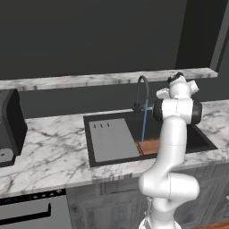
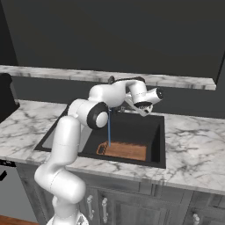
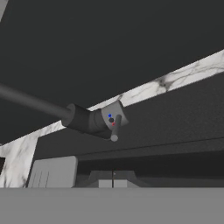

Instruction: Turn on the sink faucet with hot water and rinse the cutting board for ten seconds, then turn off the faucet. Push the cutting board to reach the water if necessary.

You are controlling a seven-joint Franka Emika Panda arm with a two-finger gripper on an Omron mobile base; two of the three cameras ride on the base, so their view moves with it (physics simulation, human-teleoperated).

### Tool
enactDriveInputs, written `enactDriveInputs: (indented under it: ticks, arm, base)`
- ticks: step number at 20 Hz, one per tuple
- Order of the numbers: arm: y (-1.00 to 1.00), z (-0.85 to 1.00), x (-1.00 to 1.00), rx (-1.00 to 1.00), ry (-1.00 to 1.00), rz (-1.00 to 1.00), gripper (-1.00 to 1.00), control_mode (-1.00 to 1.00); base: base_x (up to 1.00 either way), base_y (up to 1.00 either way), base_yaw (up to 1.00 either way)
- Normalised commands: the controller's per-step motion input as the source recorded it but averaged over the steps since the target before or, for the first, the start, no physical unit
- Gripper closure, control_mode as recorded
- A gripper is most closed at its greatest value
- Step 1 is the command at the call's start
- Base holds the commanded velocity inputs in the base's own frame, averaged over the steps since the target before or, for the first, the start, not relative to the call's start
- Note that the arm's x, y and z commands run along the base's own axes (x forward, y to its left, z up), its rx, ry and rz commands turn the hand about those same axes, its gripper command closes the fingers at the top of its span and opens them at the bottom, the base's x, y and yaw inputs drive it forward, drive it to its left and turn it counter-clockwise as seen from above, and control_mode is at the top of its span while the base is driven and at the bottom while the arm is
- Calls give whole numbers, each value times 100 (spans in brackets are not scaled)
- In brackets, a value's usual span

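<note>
White-grey marble counter carries a black recessed sink. Dark appliance sits on its left end. In the basin: grey slotted slab left, brown cutting board beside it.

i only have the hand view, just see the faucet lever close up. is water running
Observer: Yes, the water falls as a thin blue stream from the sink faucet.
Operator: is it hitting the cutting board
Observer: Yes, it lands near the left end of the cutting board, which lies in the sink.
Operator: anything else in the basin
Observer: A grey slab with three slots lies in the left part, beside the board.
</note>
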Motion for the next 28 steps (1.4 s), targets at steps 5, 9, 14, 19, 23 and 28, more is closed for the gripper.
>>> enactDriveInputs:
  ticks: [5,9,14,19,23,28]
  arm:
    - [0,0,0,0,0,0,100,-100]
    - [0,0,0,0,0,0,100,-100]
    - [0,0,0,0,0,0,100,-100]
    - [0,0,0,0,0,0,100,-100]
    - [0,0,0,0,0,0,100,-100]
    - [0,0,0,0,0,0,100,-100]
  base:
    - [0,0,0]
    - [0,0,0]
    - [0,0,0]
    - [0,0,0]
    - [0,0,0]
    - [0,0,0]
